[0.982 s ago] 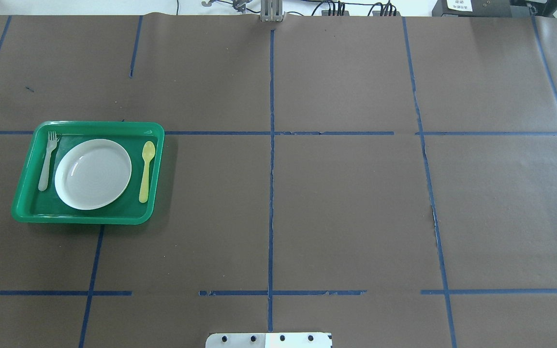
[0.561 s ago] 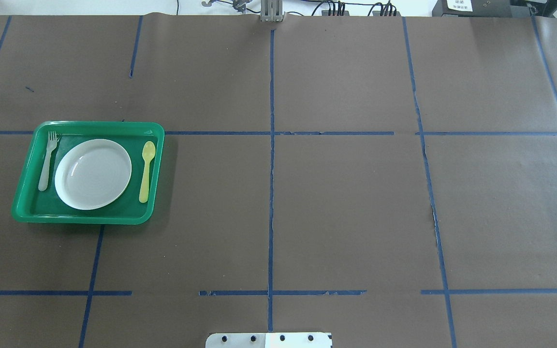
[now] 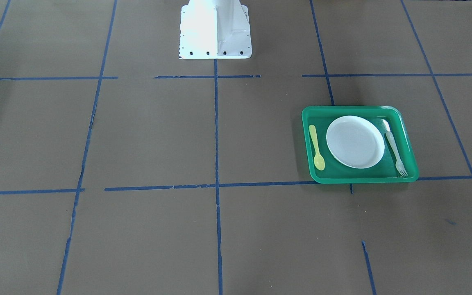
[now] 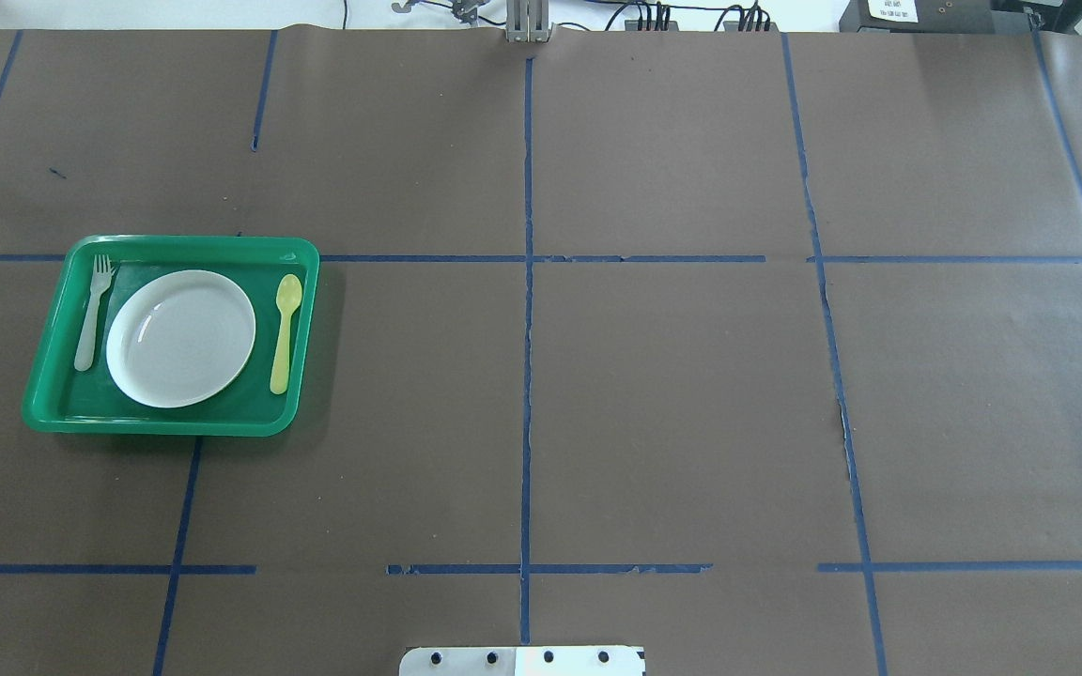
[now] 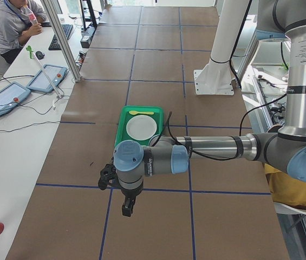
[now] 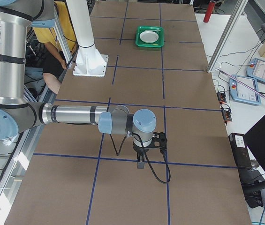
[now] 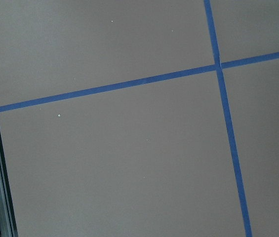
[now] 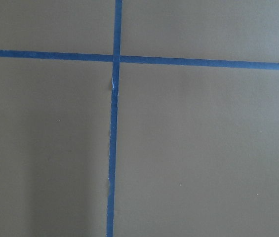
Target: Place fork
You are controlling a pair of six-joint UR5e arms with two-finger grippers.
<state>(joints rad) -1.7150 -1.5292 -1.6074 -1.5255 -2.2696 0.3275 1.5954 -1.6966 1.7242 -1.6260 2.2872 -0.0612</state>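
The pale translucent fork (image 4: 90, 314) lies in the green tray (image 4: 175, 242), along its left side beside the white plate (image 4: 180, 338); its tines point to the far side. It also shows in the front-facing view (image 3: 395, 151). A yellow spoon (image 4: 284, 333) lies on the plate's other side. Neither gripper shows in the overhead view. My left gripper (image 5: 127, 208) hangs over bare table off the tray's left end. My right gripper (image 6: 140, 164) hangs over the table's far right end. I cannot tell whether either is open or shut. Both wrist views show brown paper and blue tape, the left one also a metal rail and cables at the table's edge.
The table is covered in brown paper with a grid of blue tape lines (image 4: 527, 310). The robot's white base (image 3: 214, 30) stands at mid-table. An operator (image 5: 14, 21) sits at a side desk with tablets (image 5: 47, 78).
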